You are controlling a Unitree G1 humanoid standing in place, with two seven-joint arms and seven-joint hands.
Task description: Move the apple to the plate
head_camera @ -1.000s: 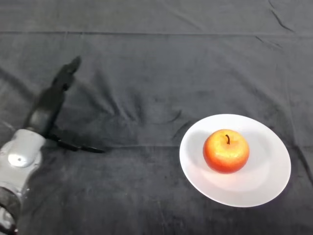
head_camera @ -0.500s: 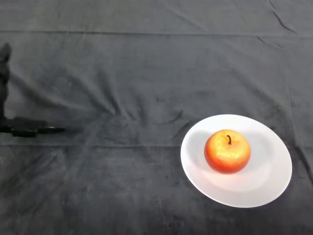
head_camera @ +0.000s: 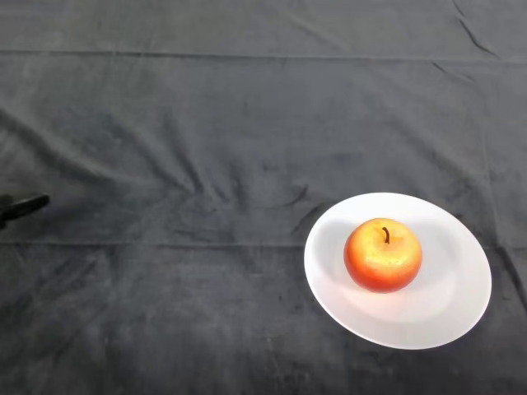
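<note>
A red and yellow apple (head_camera: pixel 383 255) with a dark stem sits upright in the middle of a white plate (head_camera: pixel 445 309) at the right of the table. Only a small black tip of my left hand (head_camera: pixel 23 203) shows at the far left edge, level with the table's middle and far from the plate. It touches nothing that I can see. The rest of the hand and the arm are out of view.
A dark creased cloth (head_camera: pixel 222 123) covers the whole table. A seam runs across it near the back (head_camera: pixel 247 56).
My left arm and hand have drawn back to the left and almost out of view. The apple and the plate have not moved.
</note>
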